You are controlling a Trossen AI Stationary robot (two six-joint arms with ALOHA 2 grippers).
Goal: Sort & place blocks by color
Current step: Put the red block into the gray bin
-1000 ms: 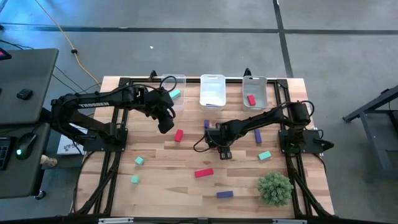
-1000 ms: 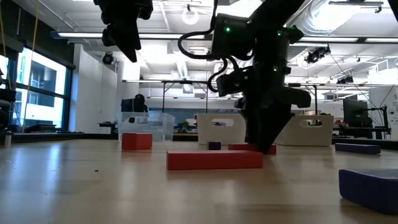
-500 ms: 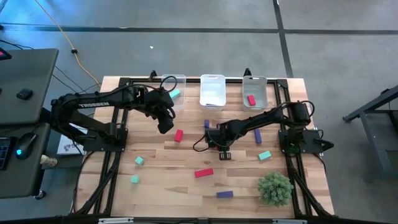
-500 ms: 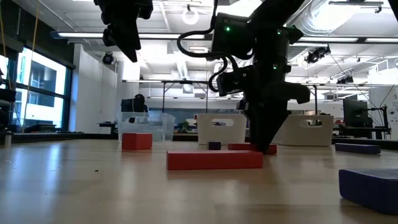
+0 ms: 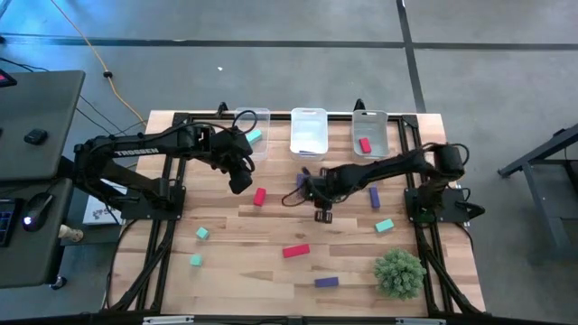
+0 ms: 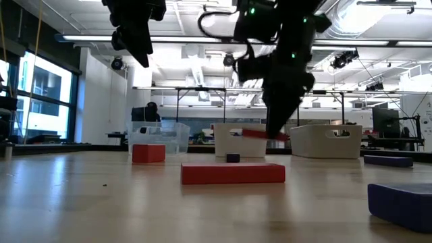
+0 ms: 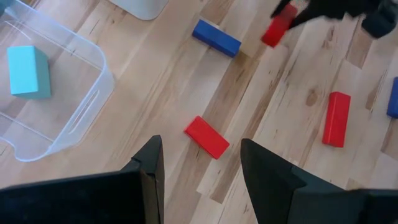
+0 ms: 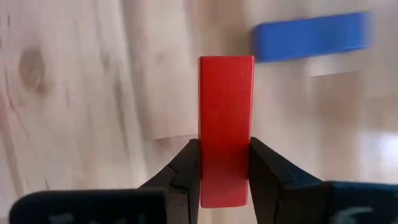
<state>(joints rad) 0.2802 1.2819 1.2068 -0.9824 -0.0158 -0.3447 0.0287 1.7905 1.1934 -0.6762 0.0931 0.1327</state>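
Note:
My right gripper (image 6: 275,132) (image 8: 226,171) hangs over the middle of the table, shut on a red block (image 8: 226,118) (image 6: 260,134). My left gripper (image 5: 240,183) (image 7: 199,180) waits open and high, near the clear left bin (image 5: 262,144) that holds a teal block (image 7: 28,70). Another red block (image 5: 365,144) lies in the right bin (image 5: 369,122). Red blocks (image 5: 260,196) (image 5: 296,251), purple blocks (image 5: 300,181) (image 5: 374,196) (image 5: 326,282) and teal blocks (image 5: 385,226) (image 5: 202,233) (image 5: 195,260) lie flat on the table. My right gripper pinches the red block's two long sides (image 8: 226,152) between its two fingers (image 8: 189,168), near one end of the bar. The fingers come from above, pointing steeply down, and lie across the bar. The bar sits nearly level, lifted clear of the table.
A white bin (image 5: 309,117) stands between the two other bins along the far edge. A fuzzy green plant ball (image 5: 399,273) sits near the front right. Bare wood lies at the front left of the table (image 5: 235,289).
My right gripper has shut on the red block, then risen and drawn a little toward the far edge, rolling slightly. The block, which lay on the table, now hangs clear of it.

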